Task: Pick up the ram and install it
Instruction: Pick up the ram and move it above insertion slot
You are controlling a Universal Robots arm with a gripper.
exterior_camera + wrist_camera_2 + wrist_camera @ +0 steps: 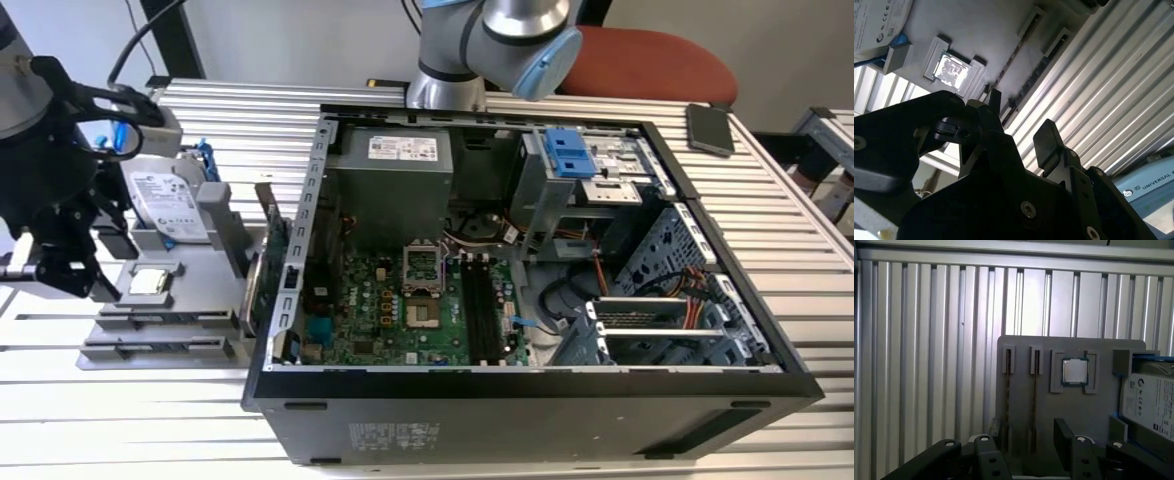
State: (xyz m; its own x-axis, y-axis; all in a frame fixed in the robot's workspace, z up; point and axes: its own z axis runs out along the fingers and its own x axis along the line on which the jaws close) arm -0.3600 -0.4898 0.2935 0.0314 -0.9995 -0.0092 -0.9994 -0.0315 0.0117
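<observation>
Grey plastic holder sat on the ribbed metal bench. Jaws stood wide apart, holding nothing. The ram, a thin dark strip on edge in one holder slot, ran beneath the gap between the jaws. Silver processor chip lay just ahead of the jaw tips. Hard drive lay off to one side of them.

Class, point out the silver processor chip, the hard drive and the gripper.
processor chip [1075, 371], first wrist view, centre of its silver lid.
hard drive [1149, 400], first wrist view, its white label.
gripper [1029, 431], first wrist view, midway between its fingertips.
</observation>
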